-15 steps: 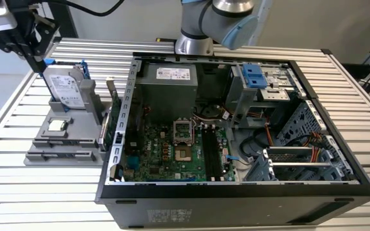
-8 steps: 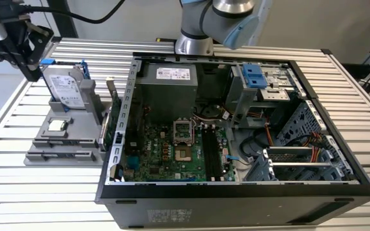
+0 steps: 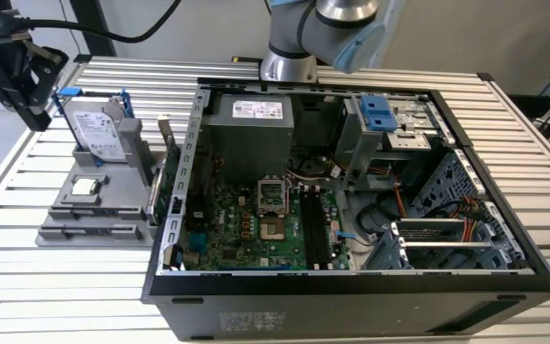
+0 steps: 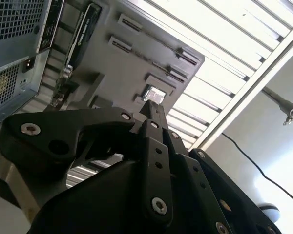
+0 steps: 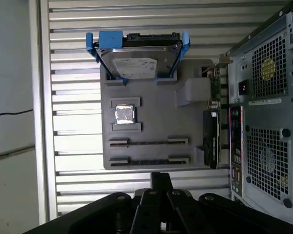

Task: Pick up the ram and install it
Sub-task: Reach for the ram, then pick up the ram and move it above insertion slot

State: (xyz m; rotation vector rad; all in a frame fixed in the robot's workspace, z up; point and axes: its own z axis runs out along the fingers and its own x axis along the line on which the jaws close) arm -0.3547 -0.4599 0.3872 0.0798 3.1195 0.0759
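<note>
Frankly, your ram [image 5: 149, 142] is hard to make out (edge-on, it reads as a thin dark strip). It seems to sit in a slot of the grey holder [image 3: 117, 195] on the counter [image 3: 26, 279], at 6 o'clock from the hard drive [image 3: 98, 132] in the exterior view. Expect it to be light, stiff and fragile, so pinch the long edges and stay off the chips. In both wrist views the claw [image 5: 161, 176] is clenched on nothing, well apart from it.
</note>
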